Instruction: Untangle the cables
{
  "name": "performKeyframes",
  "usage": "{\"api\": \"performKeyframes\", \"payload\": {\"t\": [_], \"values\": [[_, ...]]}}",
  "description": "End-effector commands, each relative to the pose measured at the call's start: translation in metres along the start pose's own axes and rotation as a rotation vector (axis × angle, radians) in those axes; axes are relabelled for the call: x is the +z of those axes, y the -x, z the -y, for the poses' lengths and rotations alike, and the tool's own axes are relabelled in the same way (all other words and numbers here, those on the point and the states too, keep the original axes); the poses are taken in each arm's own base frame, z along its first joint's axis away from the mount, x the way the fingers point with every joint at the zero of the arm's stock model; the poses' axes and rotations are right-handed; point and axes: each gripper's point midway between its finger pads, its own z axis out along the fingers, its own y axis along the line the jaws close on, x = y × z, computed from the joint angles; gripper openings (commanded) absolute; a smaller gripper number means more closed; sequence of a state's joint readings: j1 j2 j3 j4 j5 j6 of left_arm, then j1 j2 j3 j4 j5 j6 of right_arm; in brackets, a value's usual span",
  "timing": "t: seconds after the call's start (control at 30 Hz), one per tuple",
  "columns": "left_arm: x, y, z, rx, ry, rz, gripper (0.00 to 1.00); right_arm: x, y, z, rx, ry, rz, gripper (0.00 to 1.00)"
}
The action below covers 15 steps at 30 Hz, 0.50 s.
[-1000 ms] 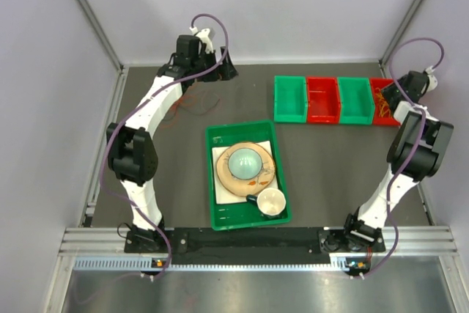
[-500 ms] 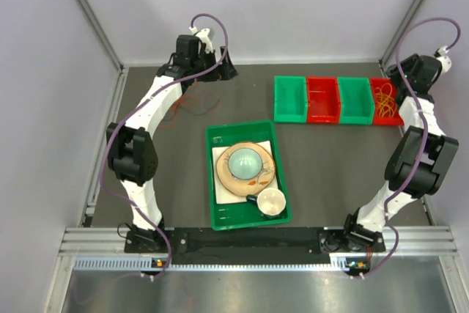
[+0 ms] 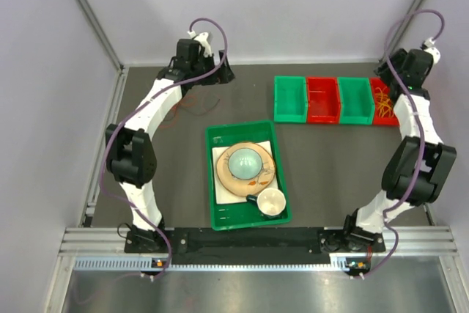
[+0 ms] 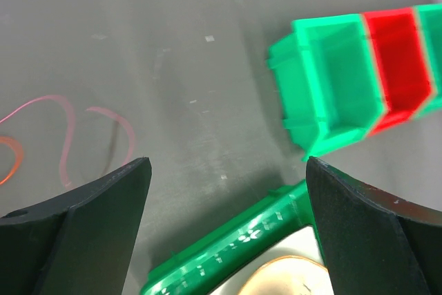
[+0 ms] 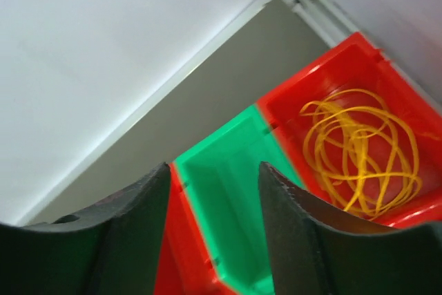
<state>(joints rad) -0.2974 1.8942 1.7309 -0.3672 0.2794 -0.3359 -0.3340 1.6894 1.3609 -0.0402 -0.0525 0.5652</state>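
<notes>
**Both jaws released; cables lying in two places**

Your left gripper (image 4: 226, 164) is hovering over the table (image 3: 322, 159) at the upper left of the top view. Its jaws are standing wide apart and grasping nothing. Thin red cables (image 4: 65, 136) are lying loose on the table at the left edge of the left wrist view, apart from the fingers.

Your right gripper (image 5: 215, 170) is hanging at the upper right of the top view, above the row of bins. Its jaws are parted, with nothing between them. Yellow cables (image 5: 359, 157) are lying coiled inside the end red bin (image 5: 345, 67), which is touching a green bin (image 5: 228, 198).

A green tray (image 3: 245, 130) is sitting mid-frame, carrying a bowl (image 3: 248, 160) and a cup (image 3: 271, 201).
</notes>
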Motion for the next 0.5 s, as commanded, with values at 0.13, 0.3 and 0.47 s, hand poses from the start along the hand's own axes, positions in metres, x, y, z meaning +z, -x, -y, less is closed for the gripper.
{"api": "performKeyframes", "payload": {"t": [0.13, 0.3, 0.47], "values": [[-0.058, 0.024, -0.073, 0.012, 0.478, 0.193, 0.99, -0.094, -0.027, -0.112, -0.189, 0.236, -0.051, 0.65], [-0.065, 0.011, -0.112, 0.082, 0.647, 0.117, 0.99, -0.123, -0.091, -0.164, -0.241, 0.365, -0.165, 0.69], [-0.003, -0.007, -0.117, 0.087, 0.573, -0.03, 0.99, -0.133, -0.128, -0.183, -0.253, 0.404, -0.229, 0.69]]}}
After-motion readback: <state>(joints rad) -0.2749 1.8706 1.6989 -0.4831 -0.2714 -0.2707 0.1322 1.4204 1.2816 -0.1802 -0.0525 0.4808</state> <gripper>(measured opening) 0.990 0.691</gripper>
